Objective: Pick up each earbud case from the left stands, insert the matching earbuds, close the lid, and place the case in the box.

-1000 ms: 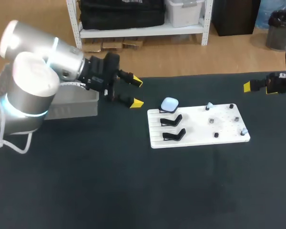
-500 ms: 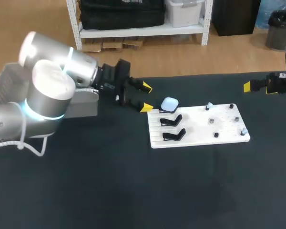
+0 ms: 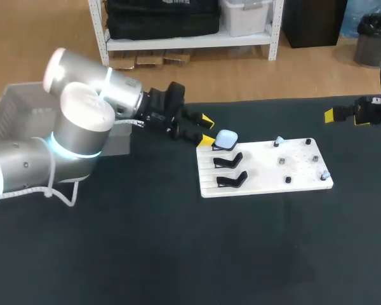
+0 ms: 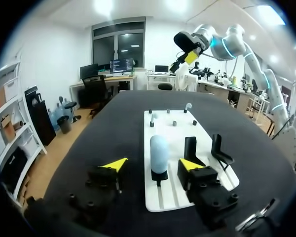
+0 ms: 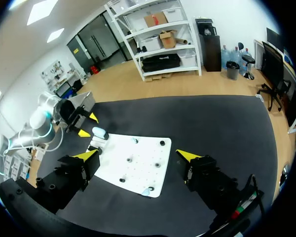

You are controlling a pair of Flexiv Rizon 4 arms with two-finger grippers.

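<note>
A pale blue earbud case (image 3: 226, 138) stands upright on the rearmost black stand of the white board (image 3: 260, 181). My left gripper (image 3: 206, 131) is right beside it. In the left wrist view the case (image 4: 159, 153) lies between the yellow fingertips (image 4: 190, 164) with a gap on each side, so my left gripper (image 4: 153, 164) is open. Two other black stands (image 3: 230, 170) are empty. Small earbuds (image 3: 282, 161) sit on pegs at the board's right part. My right gripper (image 5: 138, 155) hangs open over the table's far right, away from the board (image 5: 133, 165).
A grey box (image 3: 25, 111) stands at the table's left edge, behind my left arm. The dark table (image 3: 178, 254) lies in front of the board.
My left arm has swung right from beside the box up to the case. Its fingers have drawn somewhat closer together. The right arm has not moved.
</note>
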